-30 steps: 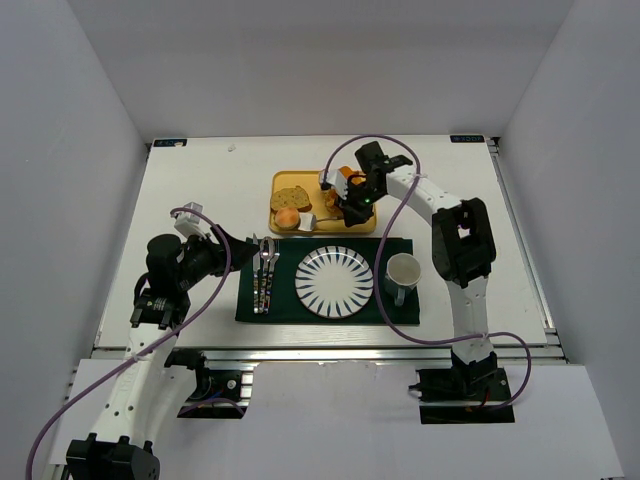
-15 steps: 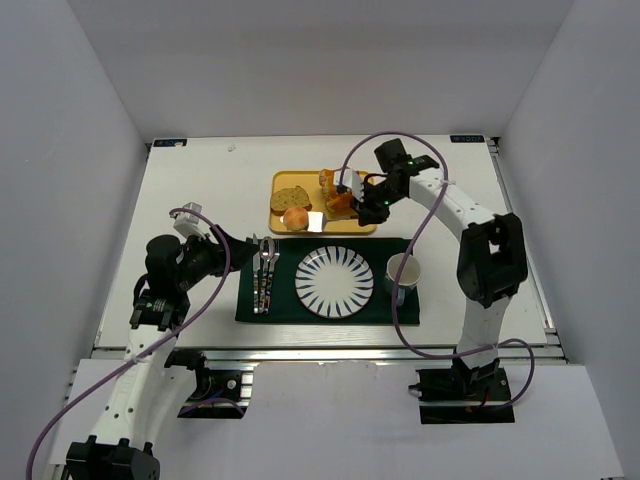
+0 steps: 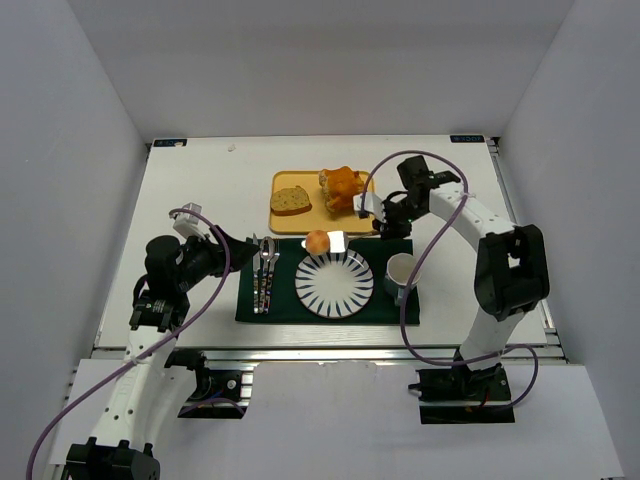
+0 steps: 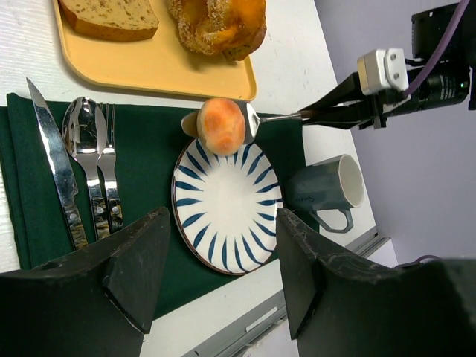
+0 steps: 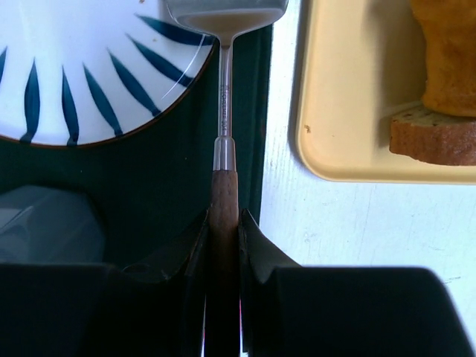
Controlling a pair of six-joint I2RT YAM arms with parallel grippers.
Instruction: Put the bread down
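The right claw [image 5: 223, 223] pinches a spatula's [image 5: 223, 111] wooden handle, bottom centre of its wrist view. The bread [image 4: 221, 125] rides the blade at the far end, over the plate's [image 4: 223, 223] rim, upper centre of the left wrist view. Light, soft and round, it likely rolls easily, so it is better carried from beneath than squeezed.

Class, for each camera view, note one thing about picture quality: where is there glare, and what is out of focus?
Top view: the spatula blade glares white beside the bun. Left wrist view: that arm's fingers are dark and blurred; the plate and cutlery are sharp. Right wrist view: the spatula handle is sharp; the mug at lower left is blurred.
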